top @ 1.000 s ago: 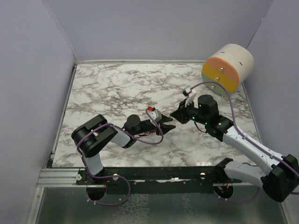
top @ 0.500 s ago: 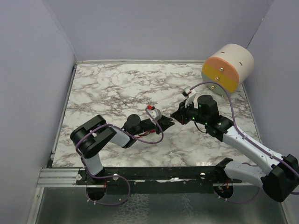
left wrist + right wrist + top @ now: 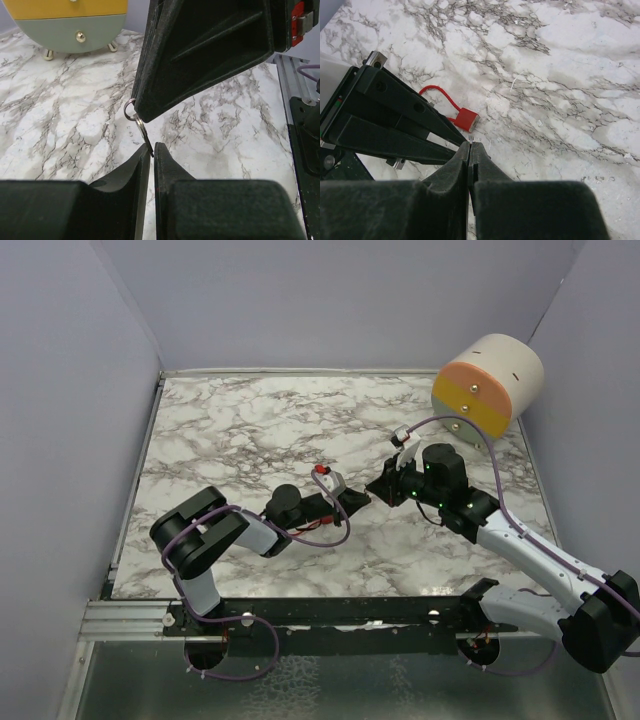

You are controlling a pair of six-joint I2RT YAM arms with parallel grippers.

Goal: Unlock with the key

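A small metal key (image 3: 142, 131) with a ring (image 3: 130, 108) spans between the two grippers. My right gripper (image 3: 470, 144) is shut on it, with the ring and a metal tip (image 3: 470, 137) poking out of the fingertips. My left gripper (image 3: 151, 146) is shut, with the key's other end between its fingertips. The grippers meet tip to tip over the table's middle, left (image 3: 360, 499) and right (image 3: 377, 489). A red padlock (image 3: 466, 119) with a red cable shackle lies on the marble just beyond them. It is partly hidden in the top view.
A round cabinet (image 3: 487, 382) with a yellow and grey-green front and small knobs stands at the back right corner, also in the left wrist view (image 3: 65, 20). Purple walls enclose the marble table (image 3: 240, 430). A metal rail (image 3: 130, 618) runs along the near edge.
My left gripper's fingers were spread beside the right gripper; they have closed on the key and drawn slightly left. The right arm has barely moved.
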